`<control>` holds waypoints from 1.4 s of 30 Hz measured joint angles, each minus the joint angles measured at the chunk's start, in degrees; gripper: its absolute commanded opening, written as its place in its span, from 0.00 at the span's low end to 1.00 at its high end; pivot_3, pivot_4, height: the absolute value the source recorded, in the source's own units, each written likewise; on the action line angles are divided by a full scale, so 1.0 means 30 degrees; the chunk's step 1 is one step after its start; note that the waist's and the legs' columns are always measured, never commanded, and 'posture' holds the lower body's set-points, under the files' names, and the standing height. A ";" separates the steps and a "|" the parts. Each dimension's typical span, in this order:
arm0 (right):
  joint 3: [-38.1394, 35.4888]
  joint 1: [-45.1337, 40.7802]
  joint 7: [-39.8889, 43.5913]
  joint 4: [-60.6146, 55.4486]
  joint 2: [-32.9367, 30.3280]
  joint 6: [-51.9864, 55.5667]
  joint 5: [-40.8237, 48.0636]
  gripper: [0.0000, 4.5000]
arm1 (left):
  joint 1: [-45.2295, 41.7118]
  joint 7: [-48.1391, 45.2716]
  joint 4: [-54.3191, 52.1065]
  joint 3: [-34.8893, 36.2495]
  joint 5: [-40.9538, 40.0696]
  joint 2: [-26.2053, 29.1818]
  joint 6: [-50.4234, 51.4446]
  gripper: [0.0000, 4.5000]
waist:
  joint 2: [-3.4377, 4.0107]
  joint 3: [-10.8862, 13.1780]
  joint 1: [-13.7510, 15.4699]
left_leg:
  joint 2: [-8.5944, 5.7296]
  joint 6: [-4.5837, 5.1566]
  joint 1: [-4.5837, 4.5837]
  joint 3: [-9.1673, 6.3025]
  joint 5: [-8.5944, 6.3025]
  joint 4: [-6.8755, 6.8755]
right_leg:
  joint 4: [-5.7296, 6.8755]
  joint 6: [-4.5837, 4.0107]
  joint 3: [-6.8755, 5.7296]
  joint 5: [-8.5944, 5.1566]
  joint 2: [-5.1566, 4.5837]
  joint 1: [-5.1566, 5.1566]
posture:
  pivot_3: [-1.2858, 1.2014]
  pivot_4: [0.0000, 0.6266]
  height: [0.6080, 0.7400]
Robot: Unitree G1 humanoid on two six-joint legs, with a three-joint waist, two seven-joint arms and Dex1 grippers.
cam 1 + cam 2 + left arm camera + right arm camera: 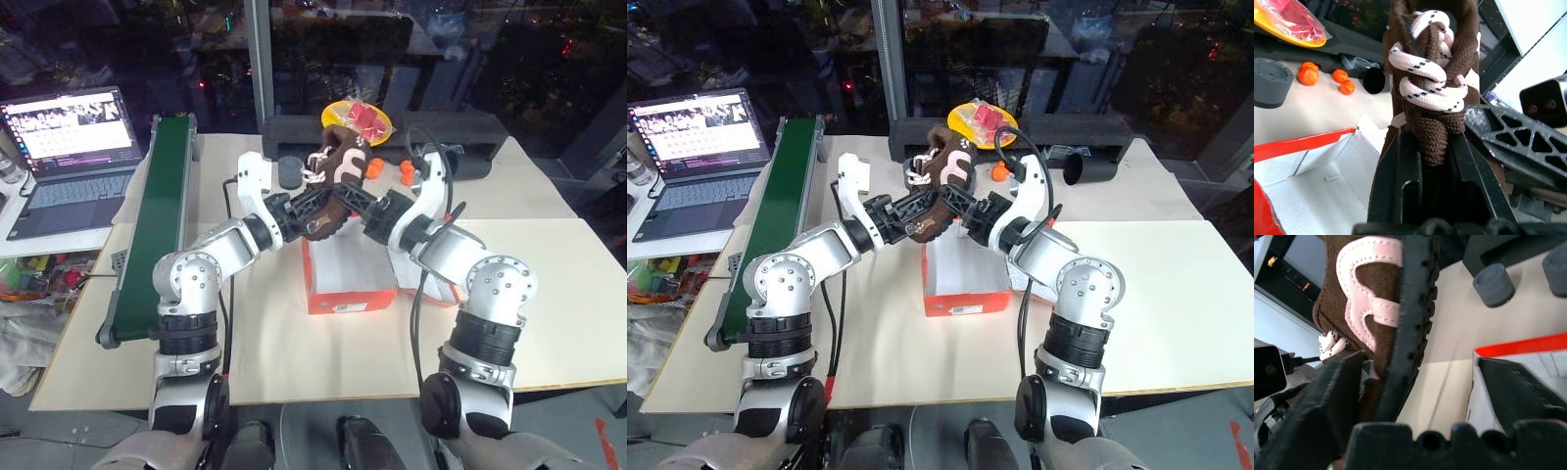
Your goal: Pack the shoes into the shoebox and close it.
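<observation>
While the brown shoe (336, 186) is being held up in the air above the open shoebox (350, 276), it is being pinched at its toe end by the left gripper (312, 211), whose black fingers (1400, 181) are being pressed tight against the fuzzy, suede-like upper on both sides. Thick white laces (1425, 73) flecked with black are being shown criss-crossed over the tongue in the left wrist view. A pale pink curved stripe (1369, 293) with stitched edges is being displayed on the shoe's side, next to a dark ribbed rubber sole (1413, 318).

The right gripper (364, 208) is being held at the shoe from the other side with its jaws parted; one lattice-patterned finger (1327, 401) is lying against the shoe and the sole edge is standing between the two fingers, the other finger being kept apart from it.

The shoebox, red-orange cardboard with a plain white inside, is being left open on the pale table (294, 352). Beyond it, small orange balls (1322, 78), a grey foam cylinder (1493, 284) and a yellow disc (359, 119) under crinkled wrapping are being seen. A long green conveyor (157, 215) and a laptop (69, 157) are lying to the left.
</observation>
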 measured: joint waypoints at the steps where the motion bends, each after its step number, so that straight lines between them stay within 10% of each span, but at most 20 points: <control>1: 0.0005 0.0046 -0.0043 -0.0011 0.0005 -0.0002 0.0188 0.53 | 0.0006 -0.0075 0.0003 -0.0175 0.0030 0.0154 -0.0038 0.03 | 0.0000 0.0000 0.0001 | 0.0000 0.0000 -0.0006 0.0000 0.0000 0.0000 | -0.0002 0.0000 -0.0001 0.0000 0.0000 -0.0004 | 0.52 0.24 1.00; 6: 0.0073 0.0055 -0.0364 -0.0091 0.0128 -0.0109 0.0747 0.17 | 0.0046 -0.0206 -0.0005 -0.0410 0.0141 0.0241 -0.0398 0.03 | 0.0000 0.0000 0.0004 | 0.0002 0.0000 -0.0007 -0.0005 0.0000 0.0000 | -0.0002 -0.0001 -0.0003 0.0000 0.0000 -0.0005 | 0.52 0.24 1.00; 8: 0.0072 0.0055 -0.0537 -0.0091 0.0148 -0.0239 0.0972 0.16 | 0.0140 -0.0329 -0.0014 -0.0503 0.0143 0.0274 -0.0749 0.25 | 0.0000 0.0000 -0.0001 | 0.0002 0.0000 -0.0006 -0.0005 0.0000 0.0000 | -0.0002 0.0000 -0.0003 0.0000 0.0001 -0.0005 | 0.52 0.24 1.00; 11: -0.0043 0.0055 -0.1091 -0.0056 0.0125 -0.0654 0.1038 0.16 | 0.0281 -0.0906 -0.0294 -0.0645 0.0096 0.0745 -0.0874 0.46 | 0.0001 0.0001 -0.0002 | 0.0002 0.0000 -0.0015 -0.0005 0.0000 -0.0002 | -0.0003 -0.0001 -0.0003 0.0000 0.0001 -0.0014 | 0.52 0.24 1.00; 23: 0.2181 0.0641 -0.2347 0.0313 -0.4846 0.0821 -0.2561 0.16 | 0.3279 -0.4875 -0.1789 -0.2794 0.0881 0.5360 -0.1115 0.46 | 0.0008 0.0003 -0.0048 | 0.0019 0.0000 -0.0042 0.0015 0.0000 -0.0027 | 0.0010 -0.0036 0.0004 -0.0021 0.0012 -0.0071 | 0.52 0.24 1.00; 38: 0.6822 0.1188 -0.0191 0.3472 -0.6305 0.1972 -0.6637 0.16 | 0.3734 -0.5546 -0.2890 -0.3630 0.1493 0.5561 -0.1819 0.46 | 0.0008 -0.0001 0.0036 | 0.0014 0.0001 -0.0016 0.0012 0.0001 -0.0013 | 0.0002 -0.0031 0.0005 -0.0023 0.0012 -0.0025 | 0.52 0.24 1.00; 42: 0.6431 0.1143 -0.0296 0.3822 -0.5185 0.1431 -0.7463 0.45 | 0.3736 -0.5365 -0.2916 -0.3582 0.1492 0.5555 -0.1821 0.47 | 0.0006 -0.0004 0.0016 | 0.0012 0.0001 0.0039 0.0011 0.0000 0.0000 | 0.0003 -0.0029 0.0006 -0.0022 0.0012 0.0032 | 0.52 0.24 1.00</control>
